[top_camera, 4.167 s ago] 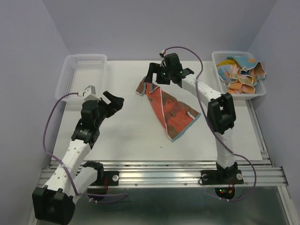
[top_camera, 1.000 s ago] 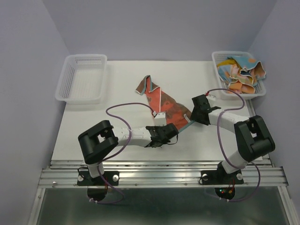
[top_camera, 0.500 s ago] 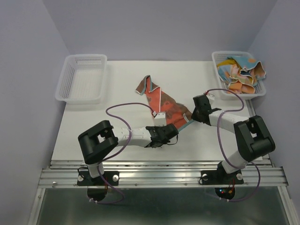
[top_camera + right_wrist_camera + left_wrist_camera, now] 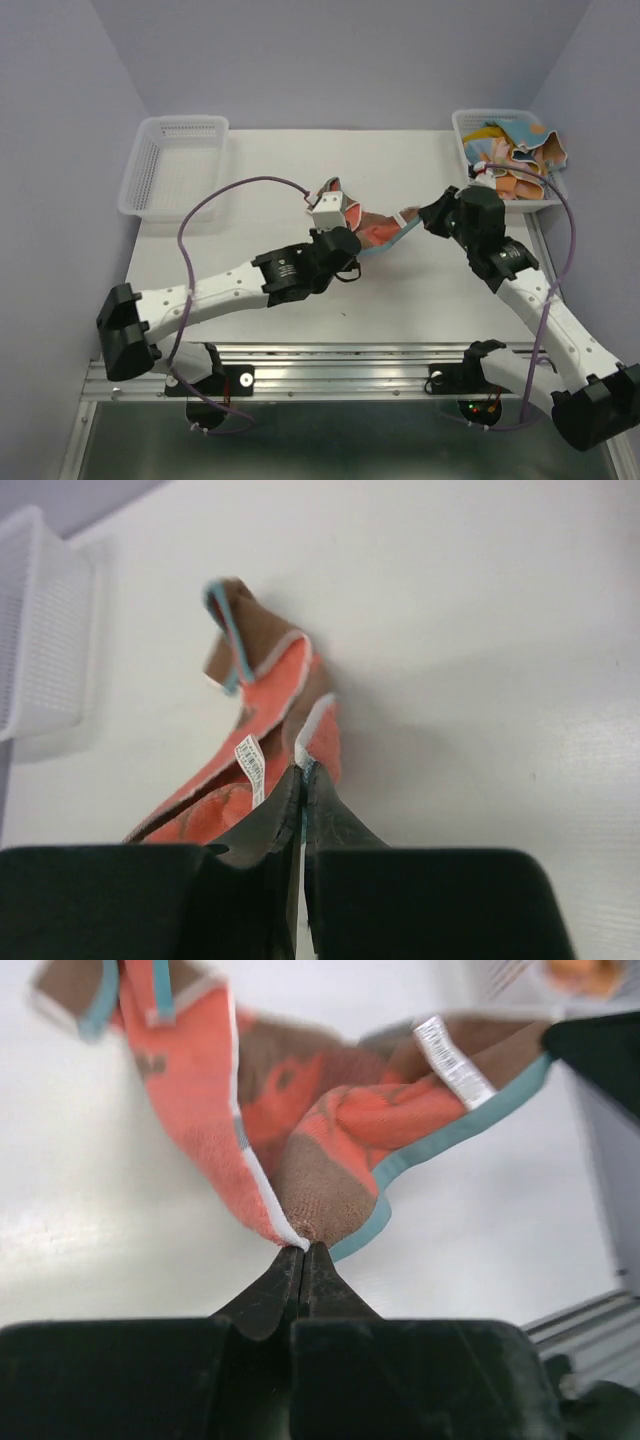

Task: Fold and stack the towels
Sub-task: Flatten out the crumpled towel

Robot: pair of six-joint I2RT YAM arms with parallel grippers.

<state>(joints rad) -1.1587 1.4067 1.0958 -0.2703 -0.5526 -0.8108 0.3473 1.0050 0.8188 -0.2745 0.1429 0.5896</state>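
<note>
Two hands (image 4: pixel 303 1252) (image 4: pixel 302 770) pinching towel (image 4: pixel 335 1125), tag (image 4: pixel 447 1055) illegible

Bright, even overhead light, soft shadows; both wrist views blur up close.

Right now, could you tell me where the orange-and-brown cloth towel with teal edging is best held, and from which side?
At its teal-edged corners, pinched from the near side, probably: the left gripper and right gripper are each shut on a corner, and the towel drapes slack between them.
</note>
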